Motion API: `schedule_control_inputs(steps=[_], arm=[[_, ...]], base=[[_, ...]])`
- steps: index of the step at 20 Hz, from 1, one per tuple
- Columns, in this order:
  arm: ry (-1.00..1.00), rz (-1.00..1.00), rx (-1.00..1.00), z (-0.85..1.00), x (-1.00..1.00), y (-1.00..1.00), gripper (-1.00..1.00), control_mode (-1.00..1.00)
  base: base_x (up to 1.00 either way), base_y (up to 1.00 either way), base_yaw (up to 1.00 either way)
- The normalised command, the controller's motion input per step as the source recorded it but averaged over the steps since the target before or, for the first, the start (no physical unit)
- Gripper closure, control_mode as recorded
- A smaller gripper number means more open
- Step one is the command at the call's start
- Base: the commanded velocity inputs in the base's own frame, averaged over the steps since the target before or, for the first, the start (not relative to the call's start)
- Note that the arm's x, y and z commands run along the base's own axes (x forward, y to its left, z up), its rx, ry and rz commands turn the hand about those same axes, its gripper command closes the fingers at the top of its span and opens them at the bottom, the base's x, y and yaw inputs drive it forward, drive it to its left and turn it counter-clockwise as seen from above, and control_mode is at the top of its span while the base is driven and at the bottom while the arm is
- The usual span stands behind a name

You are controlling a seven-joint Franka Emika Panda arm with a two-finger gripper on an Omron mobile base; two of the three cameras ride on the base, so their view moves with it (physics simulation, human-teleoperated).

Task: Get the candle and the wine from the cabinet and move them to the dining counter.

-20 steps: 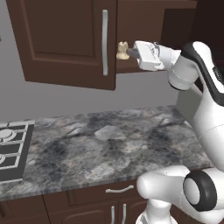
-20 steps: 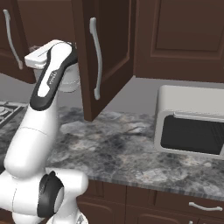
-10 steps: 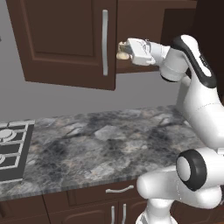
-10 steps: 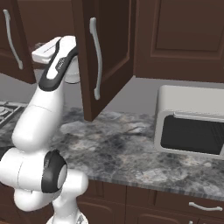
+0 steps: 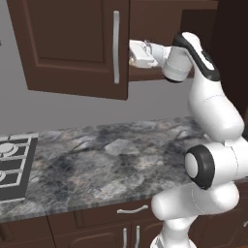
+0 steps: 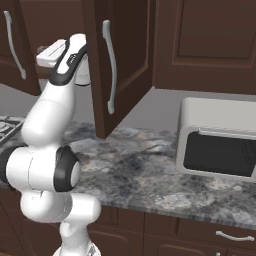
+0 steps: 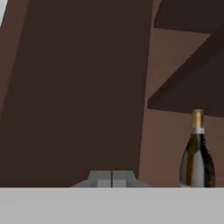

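The white arm reaches up and forward, its gripper just inside the open cabinet, at the edge of the left door. In the left base view the hand's pale blocky body sits beside the door's long silver bar handle; the fingertips are hidden behind the door edge there. In the hand view the two small grey fingers stand pressed together with only a thin seam between them, and nothing shows between them, so the gripper looks closed and empty.

The wine stands upright inside the cabinet, low and to the right in the hand view: a tall dark glossy glass bottle with sloping shoulders, a gold foil neck and a pale band under the foil. It is apart from the fingers, off to their right. Behind it the cabinet's inner walls are flat matte brown wood, with a darker shelf edge running aslant above the bottle.

The cabinet doors are dark brown wood with raised rectangular panels; in the right base view the right door hangs open with a curved silver bar handle. Below lies a grey-black marbled stone worktop, smooth and mottled. A stove with light grey grates sits at its left end, and a boxy pale appliance with a dark glass front stands at its right.
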Motion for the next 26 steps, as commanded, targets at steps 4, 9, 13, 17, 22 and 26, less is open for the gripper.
schedule_control_inputs(steps=[4, 9, 13, 17, 22, 26], arm=[[0.00, 0.17, -0.10, -0.03, -0.11, 0.71, 1.00, -1.00], [0.00, 0.19, -0.10, -0.06, -0.49, 0.76, 1.00, -1.00], [0.00, 0.22, -0.09, -0.13, -0.93, 0.80, 1.00, -1.00], [0.00, 0.20, -0.06, -0.20, -1.00, 0.80, 1.00, -1.00], [0.00, 0.15, -0.03, -0.26, -1.00, 0.77, 1.00, -1.00], [0.00, 0.07, 0.00, -0.29, -0.93, 0.76, 1.00, -1.00]], base=[[0.00, 0.00, 0.00], [0.00, 0.00, 0.00], [0.00, 0.00, 0.00], [0.00, 0.00, 0.00], [0.00, 0.00, 0.00], [0.00, 0.00, 0.00]])
